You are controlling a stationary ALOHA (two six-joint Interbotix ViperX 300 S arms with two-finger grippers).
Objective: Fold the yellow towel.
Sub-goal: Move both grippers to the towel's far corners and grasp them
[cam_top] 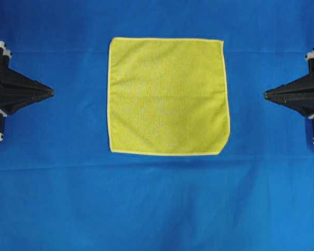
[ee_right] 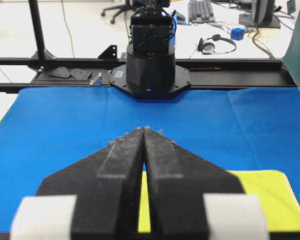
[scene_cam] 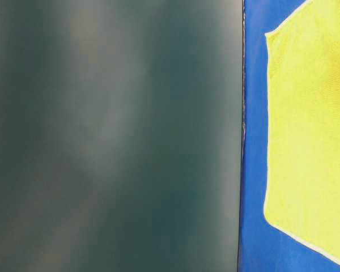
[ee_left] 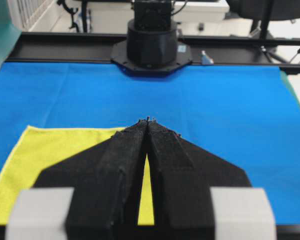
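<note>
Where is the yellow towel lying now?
In the overhead view the yellow towel lies flat at the middle of the blue cloth, between the left gripper and the right gripper, touching neither.

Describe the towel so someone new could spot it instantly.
A large blue cloth covers the whole table. Near its middle, between the two black grippers, the yellow towel lies flat and unfolded. It is the only yellow thing there: square, finely woven, with a paler hem and rounded corners.
</note>
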